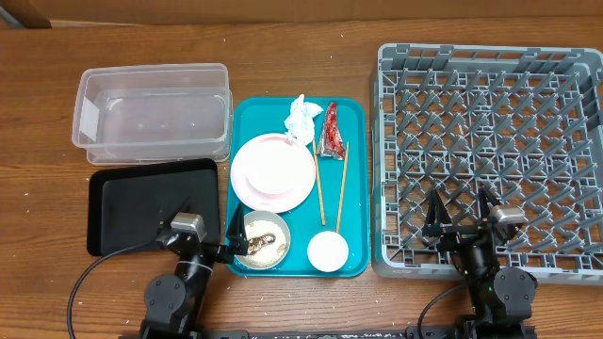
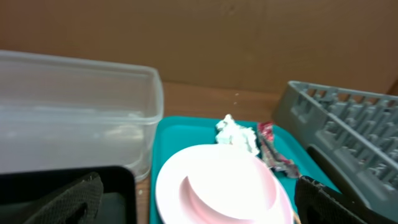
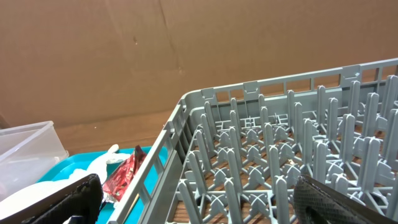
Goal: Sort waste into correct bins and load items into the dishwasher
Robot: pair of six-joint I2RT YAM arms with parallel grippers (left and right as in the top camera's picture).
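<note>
Overhead view: on your teal tray (image 1: 356,207), the pink plate (image 1: 273,171) sits centre, chopsticks (image 1: 320,188) at its 3 o'clock, tissue (image 1: 301,118) and wrapper (image 1: 331,132) at 12 o'clock, scrap-filled bowl (image 1: 261,240) and cup (image 1: 328,250) at 6. The dish rack (image 1: 490,122) lies at the tray's 3 o'clock. Your left gripper (image 2: 199,205) and right gripper (image 3: 199,205) are spread wide, holding nothing.

Two chopsticks (image 1: 342,186); just one each of plate (image 1: 273,172), bowl (image 1: 284,237), cup (image 1: 328,250), tissue (image 1: 301,118), wrapper (image 1: 331,132), clear tub (image 1: 155,71), black tray (image 1: 141,202), teal tray (image 1: 354,193), dish rack (image 1: 485,52).
</note>
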